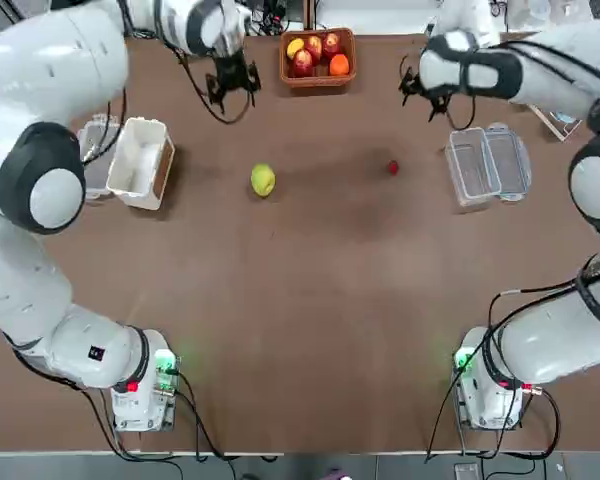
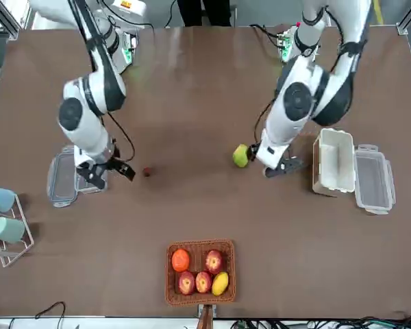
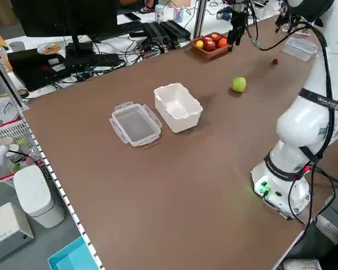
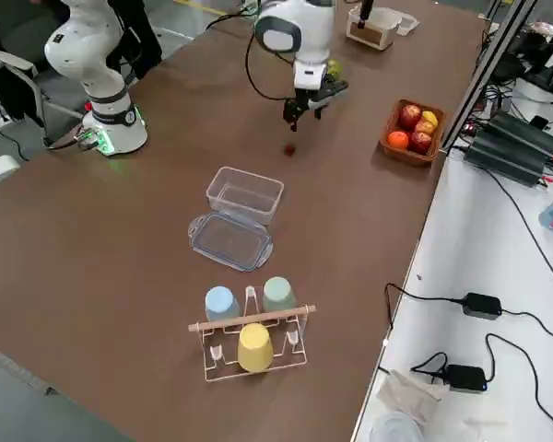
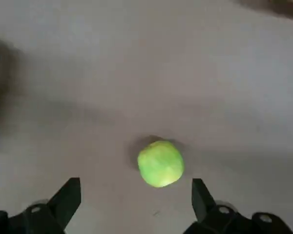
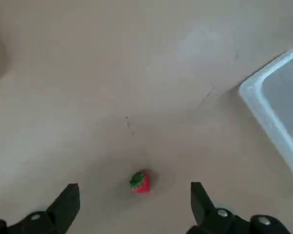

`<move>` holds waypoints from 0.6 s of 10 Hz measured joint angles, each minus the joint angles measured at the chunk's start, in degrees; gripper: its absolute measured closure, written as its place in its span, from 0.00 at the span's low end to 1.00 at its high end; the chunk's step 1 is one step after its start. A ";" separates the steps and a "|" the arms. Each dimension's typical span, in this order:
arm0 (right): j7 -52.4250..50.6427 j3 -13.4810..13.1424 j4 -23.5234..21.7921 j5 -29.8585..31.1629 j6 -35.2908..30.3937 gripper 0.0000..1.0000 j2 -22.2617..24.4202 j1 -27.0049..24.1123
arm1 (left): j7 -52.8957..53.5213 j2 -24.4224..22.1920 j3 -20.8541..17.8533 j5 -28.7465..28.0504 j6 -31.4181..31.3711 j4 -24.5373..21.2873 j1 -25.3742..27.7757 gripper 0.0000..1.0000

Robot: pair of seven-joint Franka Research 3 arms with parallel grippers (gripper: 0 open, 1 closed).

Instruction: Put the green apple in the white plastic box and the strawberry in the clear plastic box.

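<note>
Two small foods lie on the brown surface [image 1: 310, 330], between the boxes. Nearest the robot is the green apple [image 1: 263, 180], with the strawberry [image 1: 393, 168] just a bit farther off and well over to the right. Both sit outside their boxes. The white plastic box [image 1: 138, 165] is left of the apple, and the clear plastic box [image 1: 470, 170] is right of the strawberry. Both lids look folded back, so the way in is from above.

Farther out, the left pincer [image 5: 136, 183] hangs over the surface, wide open and holding nothing. The right pincer [image 6: 135, 185] is wide open and empty too, on the other side.

The step now looks like lining up to pick. The left pincer should come back toward the robot and a little right, so the apple is in the middle, then go down straight and squeeze gently. A round apple may roll if one side bumps it first. The right pincer should come back and a little left, then go very low, because the berry is tiny and soft. Squeezing too hard could squash it.

Farthest off is the fruit basket [image 1: 318, 83]; leave it alone.
</note>
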State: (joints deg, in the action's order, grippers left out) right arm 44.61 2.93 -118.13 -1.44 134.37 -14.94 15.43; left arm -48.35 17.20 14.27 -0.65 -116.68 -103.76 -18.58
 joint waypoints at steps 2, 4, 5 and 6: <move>1.10 -0.01 -2.77 0.01 5.97 0.00 -4.14 3.30 | -3.76 1.12 0.22 0.00 -7.91 -4.88 -1.97 0.00; 1.21 -0.08 -6.95 0.06 11.01 0.00 -5.15 4.51 | -5.23 4.08 0.25 0.00 -10.59 -6.84 -2.75 0.00; 1.26 -0.08 -7.85 0.06 11.61 0.00 -5.13 5.01 | -7.81 5.67 0.26 0.00 -11.67 -7.17 -3.44 0.00; 1.31 -0.09 -8.60 0.06 12.76 0.00 -5.12 5.56 | -11.22 7.14 0.26 -0.01 -13.32 -7.27 -3.99 0.00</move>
State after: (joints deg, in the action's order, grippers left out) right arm 45.93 2.84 -126.73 -1.39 147.13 -20.06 20.99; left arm -59.57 24.34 14.53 -0.67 -130.00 -111.03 -22.57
